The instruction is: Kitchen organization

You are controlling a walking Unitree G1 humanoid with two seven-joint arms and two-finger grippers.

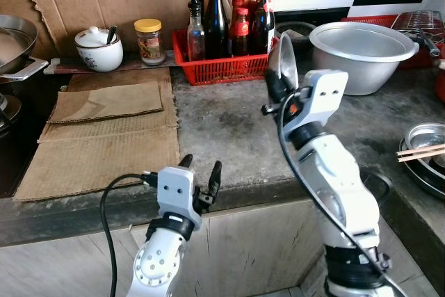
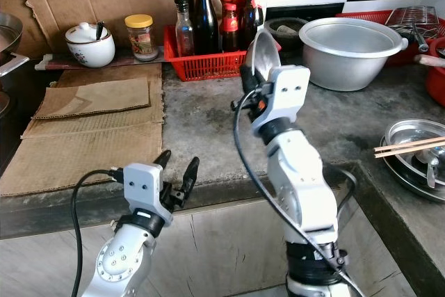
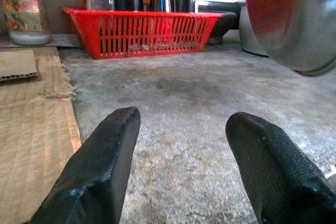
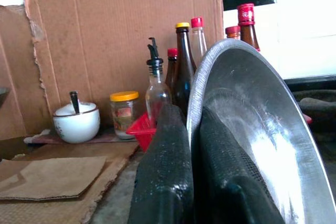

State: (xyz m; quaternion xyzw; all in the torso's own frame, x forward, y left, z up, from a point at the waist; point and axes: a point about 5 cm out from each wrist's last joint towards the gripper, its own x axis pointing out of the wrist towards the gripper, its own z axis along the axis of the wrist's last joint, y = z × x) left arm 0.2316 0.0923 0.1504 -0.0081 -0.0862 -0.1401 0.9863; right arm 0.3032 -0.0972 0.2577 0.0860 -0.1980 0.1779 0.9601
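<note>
My right gripper (image 1: 277,83) is shut on the rim of a small steel bowl (image 1: 285,60), held on edge above the grey counter (image 1: 229,130), just in front of the red basket (image 1: 219,69) of sauce bottles. In the right wrist view both fingers (image 4: 164,171) pinch the steel bowl's (image 4: 252,129) rim. My left gripper (image 1: 201,172) stands open and empty at the counter's front edge, its fingers (image 3: 105,166) spread over bare concrete.
A large aluminium basin (image 1: 361,50) stands at the back right. A steel plate with chopsticks (image 1: 425,151) lies at the right edge. Cardboard sheets (image 1: 104,130) cover the left counter; a white sugar pot (image 1: 99,48) and a yellow-lidded jar (image 1: 148,41) stand behind them.
</note>
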